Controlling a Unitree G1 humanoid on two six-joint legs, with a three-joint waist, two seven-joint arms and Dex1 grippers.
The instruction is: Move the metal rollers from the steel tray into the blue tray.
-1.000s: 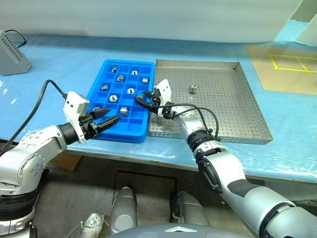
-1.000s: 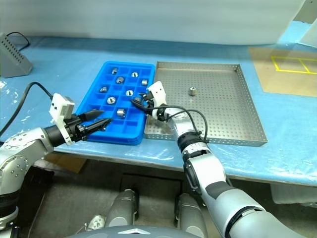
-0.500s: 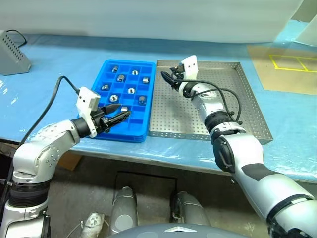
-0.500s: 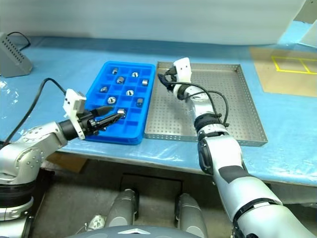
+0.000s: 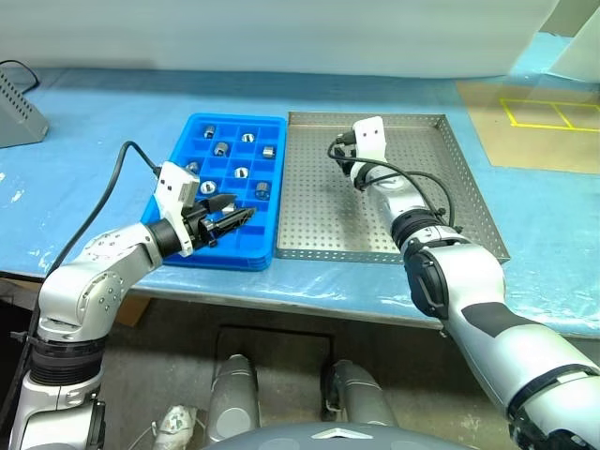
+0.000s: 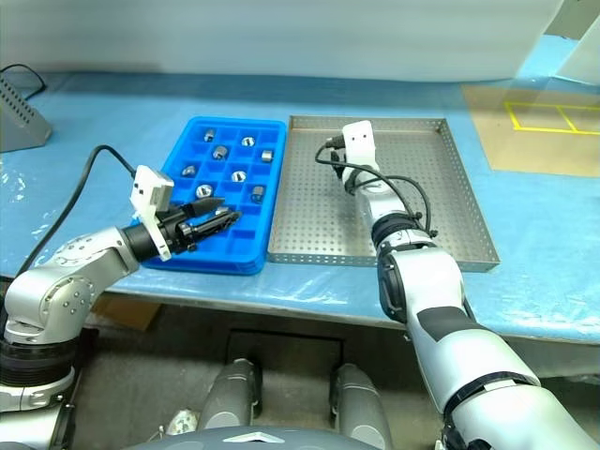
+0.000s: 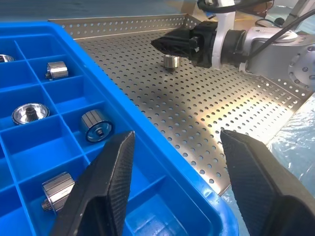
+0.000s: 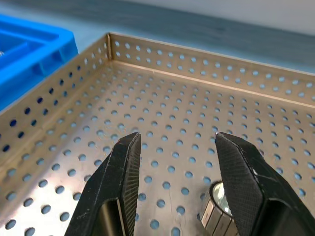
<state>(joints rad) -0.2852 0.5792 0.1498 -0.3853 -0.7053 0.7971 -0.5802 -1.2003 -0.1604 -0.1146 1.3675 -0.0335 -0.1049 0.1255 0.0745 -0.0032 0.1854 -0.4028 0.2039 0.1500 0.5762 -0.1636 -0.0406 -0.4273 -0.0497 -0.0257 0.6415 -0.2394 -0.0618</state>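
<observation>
The blue tray lies left of the steel tray and holds several metal rollers in its compartments. One roller stands on the steel tray's perforated floor. My right gripper is open low over that floor with this roller beyond its right finger, not between the two. In the head views the right hand hides it. Over the blue tray's near right corner my left gripper hovers open, with nothing between its fingers.
A grey device stands at the table's far left. A brown board with yellow tape marks lies at the far right. The table's front edge runs just below both trays.
My right gripper swung from the blue tray's right edge over to the roller in the steel tray, leaving a roller in the compartment it was over. The left gripper edged slightly right.
</observation>
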